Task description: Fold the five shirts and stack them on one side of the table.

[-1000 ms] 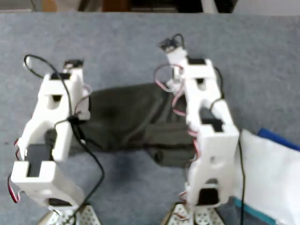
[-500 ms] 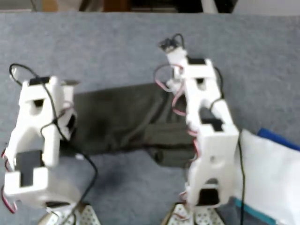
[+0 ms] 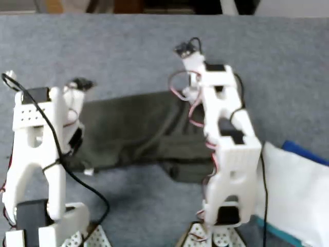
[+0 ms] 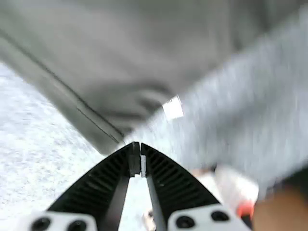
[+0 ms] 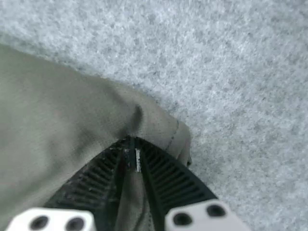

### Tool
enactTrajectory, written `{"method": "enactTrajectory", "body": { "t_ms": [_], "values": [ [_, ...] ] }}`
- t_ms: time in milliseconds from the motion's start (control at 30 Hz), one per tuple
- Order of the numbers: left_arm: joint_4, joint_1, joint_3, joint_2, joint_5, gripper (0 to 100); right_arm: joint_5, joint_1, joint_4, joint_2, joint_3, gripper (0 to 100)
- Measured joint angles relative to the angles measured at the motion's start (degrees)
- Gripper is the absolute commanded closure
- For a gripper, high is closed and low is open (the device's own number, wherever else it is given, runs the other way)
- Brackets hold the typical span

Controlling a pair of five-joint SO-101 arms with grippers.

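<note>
Dark green shirt (image 3: 136, 131), part-folded, lying mid-way on grey surface (image 3: 123, 46) between both arms; right pincer (image 5: 133, 161) clamped on a hem corner, probably to anchor the fold; left pincer (image 4: 136, 159) closed on nothing, held just off the opposite edge.

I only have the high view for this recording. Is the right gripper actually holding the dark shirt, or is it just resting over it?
Observer: It is holding it. In its wrist view the right gripper is shut on a fold of the shirt, near the edge.
Operator: And the left one?
Observer: The left gripper is shut, with no cloth in it.
Operator: How close is it to the shirt?
Observer: In its wrist view, the hem lies just beyond its tips.
</note>
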Motion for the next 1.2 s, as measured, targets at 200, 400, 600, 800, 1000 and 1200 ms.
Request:
{"method": "enactTrajectory", "body": {
  "t_ms": [200, 400, 600, 800, 1000, 1200],
  "values": [
    [-18.11, 0.0, 3.87, 3.96, 16.88, 98, 0.0, 0.0, 0.0, 0.0, 0.0, 99.1],
    [-28.57, -5.01, 1.32, 18.99, 23.38, 98, 0.09, 0.0, 0.0, 0.0, 0.0, 99.1],
    [-29.1, -12.84, -14.07, 35.87, 26.99, 98, 0.09, 0.0, 0.0, 0.0, 0.0, 99.1],
    [-27.69, -13.01, -27.52, 47.56, 27.16, 98, 0.0, 0.0, 0.0, 0.09, -0.26, 99.1],
    [-25.49, -13.01, -36.57, 52.48, 27.34, 98, 0.0, 0.0, 0.0, 0.09, -0.35, 99.0],
    [-25.23, -13.8, -39.21, 54.51, 28.75, 98, 0.0, 0.0, 0.0, 0.09, -0.35, 99.0]
  ]
}}
